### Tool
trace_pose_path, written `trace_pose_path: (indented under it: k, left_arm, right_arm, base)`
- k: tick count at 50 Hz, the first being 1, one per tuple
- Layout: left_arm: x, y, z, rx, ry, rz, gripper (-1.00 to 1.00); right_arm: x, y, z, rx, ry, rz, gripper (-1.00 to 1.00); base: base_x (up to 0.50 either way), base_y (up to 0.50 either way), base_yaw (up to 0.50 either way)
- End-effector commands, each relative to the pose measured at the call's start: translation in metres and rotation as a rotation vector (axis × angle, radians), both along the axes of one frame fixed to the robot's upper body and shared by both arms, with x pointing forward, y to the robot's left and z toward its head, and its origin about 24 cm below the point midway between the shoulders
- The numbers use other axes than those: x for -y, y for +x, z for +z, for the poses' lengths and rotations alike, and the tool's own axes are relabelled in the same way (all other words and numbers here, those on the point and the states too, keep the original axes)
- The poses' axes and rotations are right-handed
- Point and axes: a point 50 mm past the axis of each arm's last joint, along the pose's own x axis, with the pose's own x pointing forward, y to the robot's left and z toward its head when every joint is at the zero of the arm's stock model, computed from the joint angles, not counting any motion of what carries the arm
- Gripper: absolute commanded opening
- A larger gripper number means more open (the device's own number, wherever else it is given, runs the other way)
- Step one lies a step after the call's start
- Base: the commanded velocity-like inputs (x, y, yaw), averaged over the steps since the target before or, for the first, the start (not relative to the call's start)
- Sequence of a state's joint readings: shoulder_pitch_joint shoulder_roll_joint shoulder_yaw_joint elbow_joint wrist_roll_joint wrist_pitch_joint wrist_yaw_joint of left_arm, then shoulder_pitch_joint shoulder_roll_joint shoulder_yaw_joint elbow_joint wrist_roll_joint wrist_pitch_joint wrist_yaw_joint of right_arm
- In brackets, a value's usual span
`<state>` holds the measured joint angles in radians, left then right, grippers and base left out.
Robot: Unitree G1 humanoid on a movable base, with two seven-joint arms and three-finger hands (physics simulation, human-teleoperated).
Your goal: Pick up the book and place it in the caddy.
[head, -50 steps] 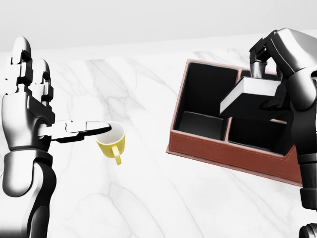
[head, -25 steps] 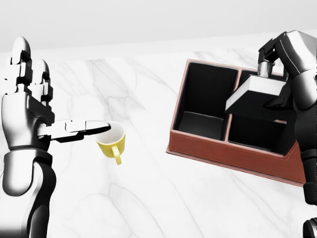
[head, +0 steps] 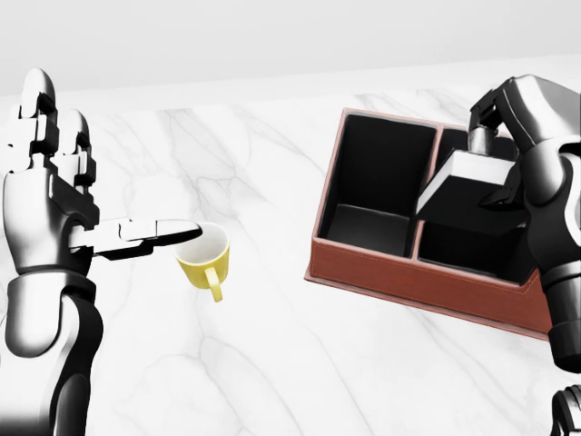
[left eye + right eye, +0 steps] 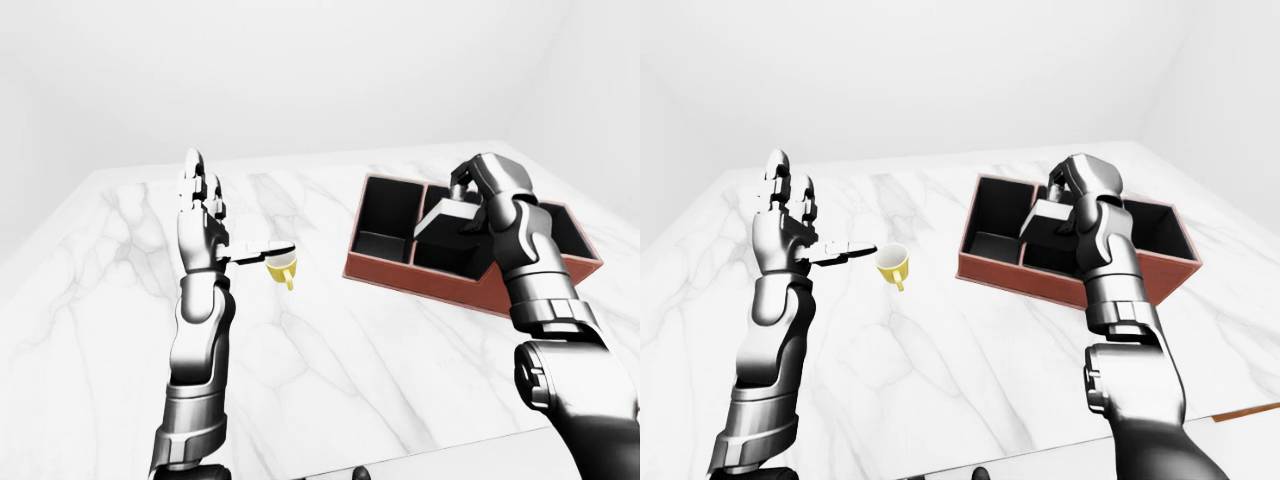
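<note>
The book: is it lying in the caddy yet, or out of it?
Out. The right robot hand grips the book, tilted, above the caddy compartments.

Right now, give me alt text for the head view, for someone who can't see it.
The robot's right hand holds a grey-white book tilted over the reddish-brown, black-lined caddy on a white marble table. Its open left hand is raised beside a yellow mug.

Bare white marble surface [image 3: 272, 363] lies between the small yellow mug [image 3: 205, 260] and the brown, black-lined caddy [image 3: 427, 282].
</note>
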<state>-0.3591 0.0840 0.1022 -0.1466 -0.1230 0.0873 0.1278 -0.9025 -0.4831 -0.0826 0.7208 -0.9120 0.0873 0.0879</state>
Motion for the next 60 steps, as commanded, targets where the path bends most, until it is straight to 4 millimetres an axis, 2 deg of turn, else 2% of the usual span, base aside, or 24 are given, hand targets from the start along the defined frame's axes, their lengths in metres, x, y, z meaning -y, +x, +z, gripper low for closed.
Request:
trace_pose_path:
  k: [1, 19, 50, 60]
  left_arm:
    - [-0.001, 0.001, -0.001, -0.004, 0.0, 0.004, 1.0]
    - [-0.001, 0.001, -0.001, -0.005, -0.001, 0.005, 1.0]
    - [-0.002, 0.003, -0.002, -0.016, 0.001, 0.017, 1.0]
    - [-0.002, 0.004, -0.005, -0.028, 0.005, 0.027, 1.0]
  right_arm:
    - [0.005, 0.0, 0.001, -0.007, -0.072, -0.036, -1.0]
    - [0.012, 0.0, -0.001, 0.058, -0.098, -0.093, -1.0]
    - [0.019, 0.004, -0.036, 0.035, -0.027, -0.185, -1.0]
    - [0.021, 0.004, -0.042, 0.026, -0.006, -0.213, -1.0]
  base:
    - [0.0, 0.0, 0.0]
    - [0.0, 0.0, 0.0]
    - [0.0, 0.0, 0.0]
    - [0.0, 0.0, 0.0]
